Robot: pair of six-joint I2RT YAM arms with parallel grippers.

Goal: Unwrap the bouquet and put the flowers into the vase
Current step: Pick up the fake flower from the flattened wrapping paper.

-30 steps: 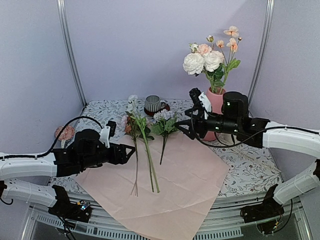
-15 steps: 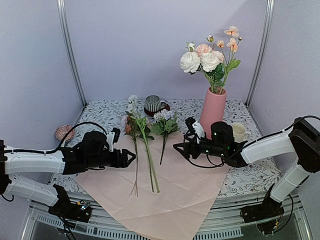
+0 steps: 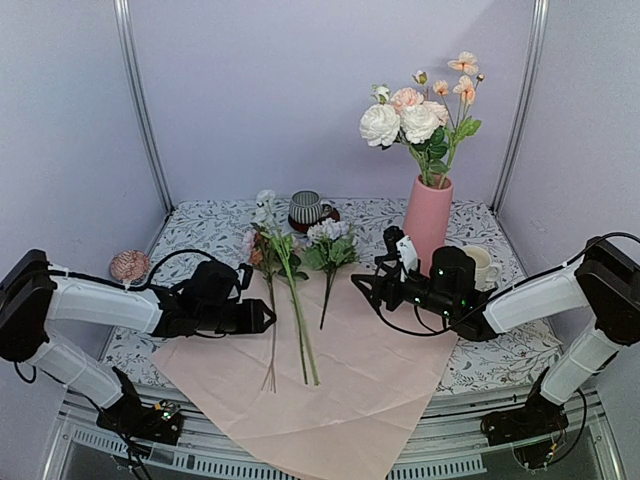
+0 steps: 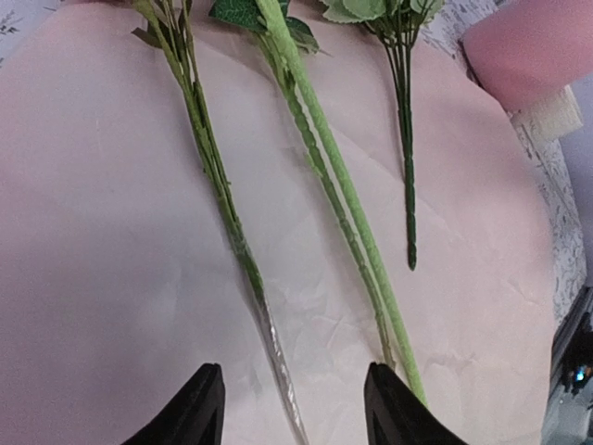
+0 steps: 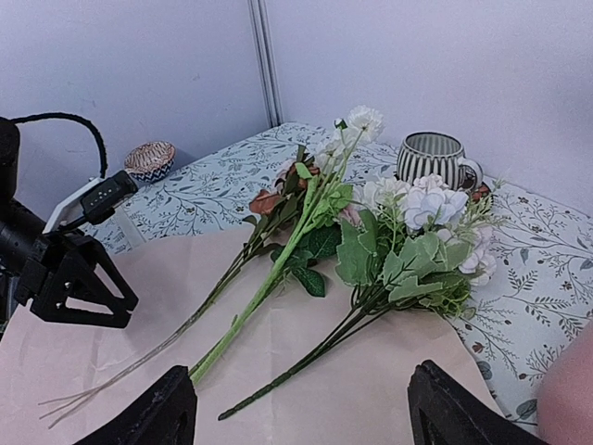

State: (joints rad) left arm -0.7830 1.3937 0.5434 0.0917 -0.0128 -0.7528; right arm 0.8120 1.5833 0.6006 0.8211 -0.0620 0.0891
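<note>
The pale pink paper (image 3: 365, 360) lies spread flat on the table, unwrapped. Three flowers lie on it: a thin-stemmed one (image 3: 272, 335) on the left, a thick light-green one (image 3: 298, 320) in the middle, and a lilac-white bunch (image 3: 328, 248) on the right. The pink vase (image 3: 427, 215) stands behind and holds several peach and white flowers (image 3: 410, 118). My left gripper (image 4: 290, 369) is low over the paper, open, its jaws on either side of the thin stem (image 4: 218, 176) without touching it. Also open and holding nothing, my right gripper (image 5: 298, 389) hovers near the bunch (image 5: 417, 241).
A striped cup (image 3: 305, 208) on a red saucer stands behind the flower heads. A cream mug (image 3: 482, 265) sits right of the vase. A small patterned bowl (image 3: 128, 264) is at the left edge. The paper's front corner hangs over the near table edge.
My left gripper has come down to the thin stem and its jaws have narrowed. My right arm came down beside the vase.
</note>
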